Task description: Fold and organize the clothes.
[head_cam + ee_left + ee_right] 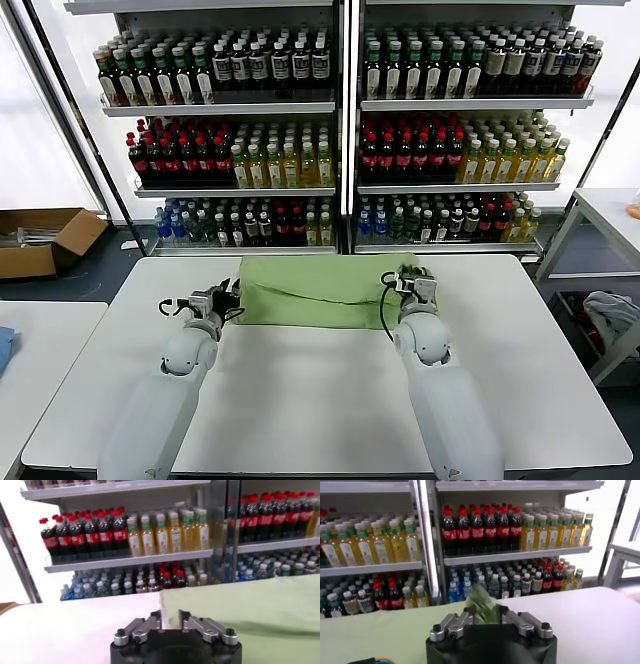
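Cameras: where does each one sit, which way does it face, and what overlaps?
Head: high on the robot, looking forward and down at the white table, green shirt, both arms.
Left wrist: behind the left gripper, at the shirt's edge, facing the shelves.
Right wrist: behind the right gripper, cloth bunched between its fingers.
Shared: shirt, drink shelves.

No word, brand name or number can be read for certain anywhere. The dark cola bottles (480,527) on the shelf carry red labels with white script, too small to make out letter by letter. The yellow drink bottles (165,532) beside them have pale labels with print that cannot be read. The lower-shelf water bottles (470,585) show blue labels, also illegible. The cardboard box (45,240) on the floor and the green polo shirt (320,290) on the bench show no readable marking.
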You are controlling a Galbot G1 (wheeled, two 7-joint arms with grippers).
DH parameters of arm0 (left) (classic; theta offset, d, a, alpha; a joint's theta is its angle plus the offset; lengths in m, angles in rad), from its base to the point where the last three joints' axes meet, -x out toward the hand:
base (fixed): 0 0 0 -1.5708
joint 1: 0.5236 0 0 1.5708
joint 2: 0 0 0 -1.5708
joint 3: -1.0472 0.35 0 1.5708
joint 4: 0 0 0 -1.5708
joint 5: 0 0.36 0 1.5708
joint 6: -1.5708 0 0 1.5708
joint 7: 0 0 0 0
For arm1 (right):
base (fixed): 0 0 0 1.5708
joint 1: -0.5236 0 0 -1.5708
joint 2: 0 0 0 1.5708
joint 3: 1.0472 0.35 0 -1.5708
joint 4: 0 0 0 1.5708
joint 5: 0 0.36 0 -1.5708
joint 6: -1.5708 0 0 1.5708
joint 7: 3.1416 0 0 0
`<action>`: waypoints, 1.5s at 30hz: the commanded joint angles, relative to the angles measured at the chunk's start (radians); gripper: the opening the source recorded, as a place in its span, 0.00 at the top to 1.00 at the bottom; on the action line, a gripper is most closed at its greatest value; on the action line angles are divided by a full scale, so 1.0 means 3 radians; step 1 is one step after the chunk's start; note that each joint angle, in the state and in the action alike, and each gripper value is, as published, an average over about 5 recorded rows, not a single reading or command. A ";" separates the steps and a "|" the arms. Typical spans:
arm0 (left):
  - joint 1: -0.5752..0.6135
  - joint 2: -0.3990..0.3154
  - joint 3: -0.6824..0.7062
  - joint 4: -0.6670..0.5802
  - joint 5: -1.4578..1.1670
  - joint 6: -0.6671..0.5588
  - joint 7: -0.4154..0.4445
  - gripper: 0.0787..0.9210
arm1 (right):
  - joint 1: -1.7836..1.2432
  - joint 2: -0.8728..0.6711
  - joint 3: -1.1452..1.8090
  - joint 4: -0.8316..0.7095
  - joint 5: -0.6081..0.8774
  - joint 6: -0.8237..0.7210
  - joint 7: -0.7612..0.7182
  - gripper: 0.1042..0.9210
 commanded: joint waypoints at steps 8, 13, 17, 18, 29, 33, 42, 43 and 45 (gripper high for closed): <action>0.0249 0.0037 -0.0040 -0.0614 0.0004 0.0291 -0.0110 0.39 | -0.0121 -0.0002 0.0037 0.0296 0.0165 -0.0047 0.0221 0.22; 0.0512 0.0056 -0.0071 -0.0946 0.0011 0.0402 -0.0107 0.22 | -0.0468 -0.0121 0.0099 0.0740 0.0166 -0.0160 0.0285 0.13; 0.0681 0.0076 -0.0093 -0.1192 0.0025 0.0468 -0.0108 0.13 | -0.0717 -0.0203 0.0144 0.1031 0.0175 -0.0220 0.0395 0.12; 0.0716 0.0083 -0.0095 -0.1233 0.0030 0.0478 -0.0108 0.12 | -0.0759 -0.0220 0.0157 0.1086 0.0175 -0.0263 0.0418 0.12; 0.0915 0.0192 -0.0147 -0.1405 0.0014 0.0613 -0.0070 0.12 | -0.0951 -0.0341 0.0144 0.1286 -0.0031 -0.0443 0.0346 0.12; 0.0923 0.0208 -0.0164 -0.1374 -0.0066 0.0657 -0.0070 0.12 | -0.0988 -0.0378 0.0103 0.1272 -0.0091 -0.0450 0.0263 0.12; 0.0848 0.0126 -0.0155 -0.1196 -0.0246 0.0687 -0.0138 0.12 | -0.1033 -0.0425 0.0070 0.1201 -0.0095 -0.0456 0.0155 0.12; 0.0836 0.0114 -0.0150 -0.1178 -0.0249 0.0685 -0.0148 0.12 | -0.1029 -0.0425 0.0072 0.1190 -0.0094 -0.0456 0.0154 0.12; 0.0809 0.0094 -0.0138 -0.1142 -0.0248 0.0688 -0.0170 0.12 | -0.1019 -0.0420 0.0084 0.1163 -0.0092 -0.0455 0.0156 0.12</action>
